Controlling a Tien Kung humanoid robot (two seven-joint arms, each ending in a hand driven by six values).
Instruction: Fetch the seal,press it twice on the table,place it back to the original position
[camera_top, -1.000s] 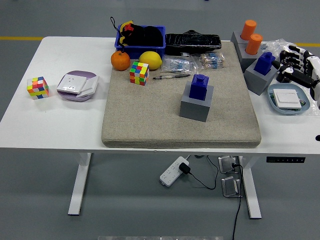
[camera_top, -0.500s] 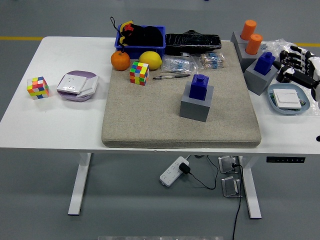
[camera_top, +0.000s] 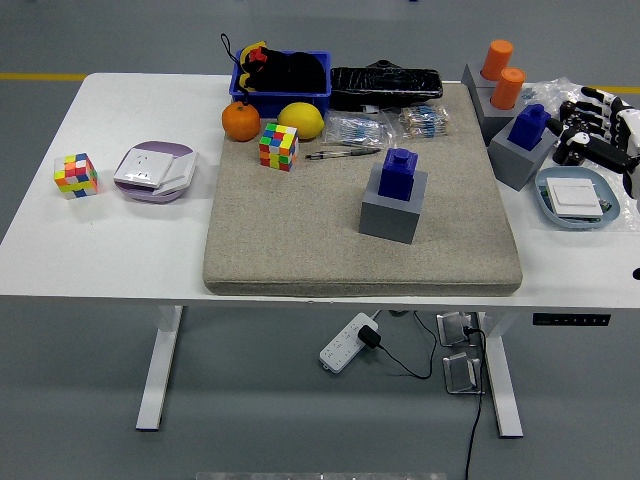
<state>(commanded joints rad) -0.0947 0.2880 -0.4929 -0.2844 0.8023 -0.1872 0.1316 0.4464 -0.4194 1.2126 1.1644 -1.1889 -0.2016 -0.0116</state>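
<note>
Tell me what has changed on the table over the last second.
The right hand drifted slightly up and back beside the blue seal at the table's right, fingers relaxed and holding nothing. Both seals, including the one on the mat, the cubes and fruit stayed put.

A lab or test room was suggested. A white sit-stand table (camera_top: 40, 250) was set on a grey floor (camera_top: 80, 400) marked with a yellow line (camera_top: 30, 76), and a power strip (camera_top: 347, 343) was left underneath.

Even, bright overhead light falls on the white bench (camera_top: 120, 250), casting only soft, short shadows beneath it; focus is sharp throughout, with no glare or blur visible.
</note>
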